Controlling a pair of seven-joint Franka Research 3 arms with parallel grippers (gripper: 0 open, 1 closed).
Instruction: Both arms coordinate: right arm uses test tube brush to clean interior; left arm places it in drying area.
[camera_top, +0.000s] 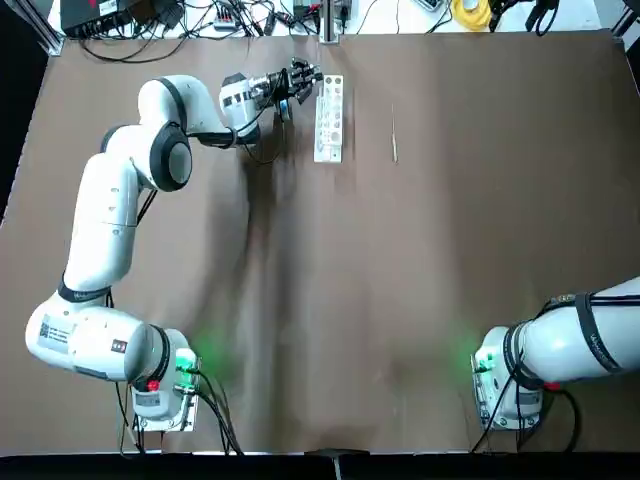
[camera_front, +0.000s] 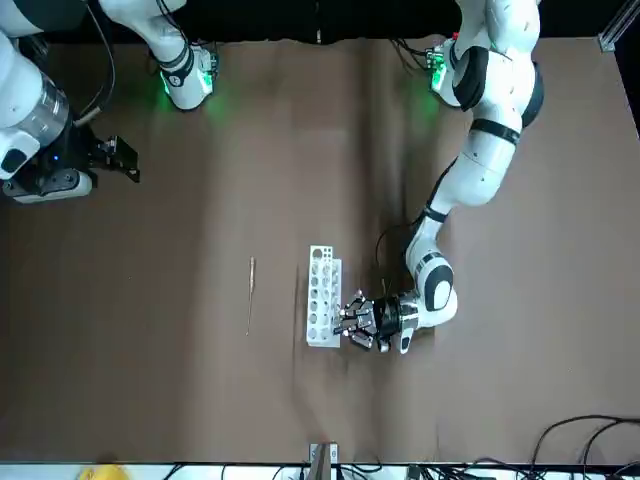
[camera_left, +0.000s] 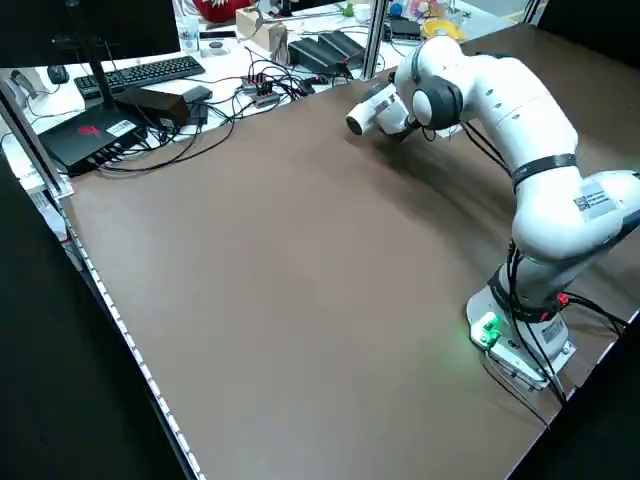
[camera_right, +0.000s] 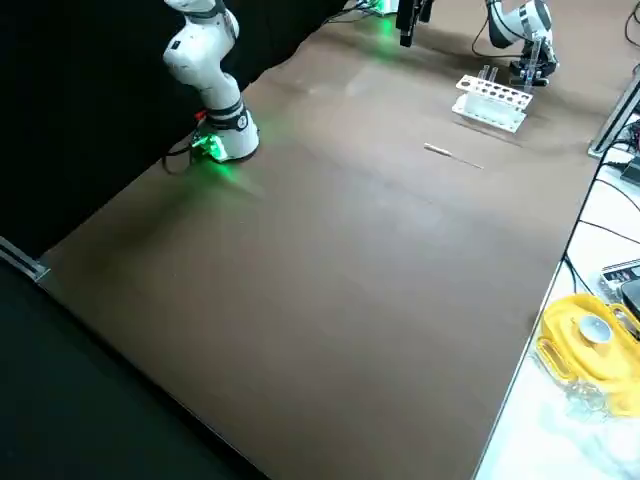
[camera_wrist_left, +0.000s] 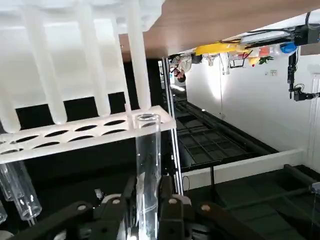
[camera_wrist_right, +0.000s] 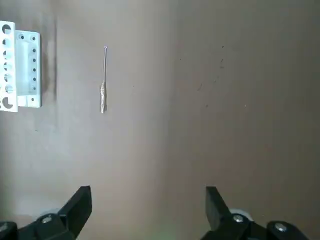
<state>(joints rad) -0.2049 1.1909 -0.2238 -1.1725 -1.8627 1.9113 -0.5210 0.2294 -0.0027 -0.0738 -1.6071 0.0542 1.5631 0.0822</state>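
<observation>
My left gripper (camera_top: 303, 78) is stretched to the table's far edge, right beside the white drying rack (camera_top: 329, 117). In the left wrist view it (camera_wrist_left: 147, 200) is shut on a clear test tube (camera_wrist_left: 147, 165), whose open mouth reaches the edge of the rack's holed plate (camera_wrist_left: 85, 132). The test tube brush (camera_top: 394, 135), a thin pale stick with a tan end (camera_wrist_right: 103, 82), lies flat on the table to the right of the rack, untouched. My right gripper (camera_wrist_right: 148, 200) hangs open and empty, high above the table and well away from brush and rack (camera_wrist_right: 20, 65).
The brown table (camera_top: 450, 300) carries only the rack and the brush. Cables and electronics (camera_top: 180, 15) line its far edge, with a metal post (camera_top: 328, 20) just behind the rack. A yellow object (camera_right: 585, 340) sits off the table's far edge.
</observation>
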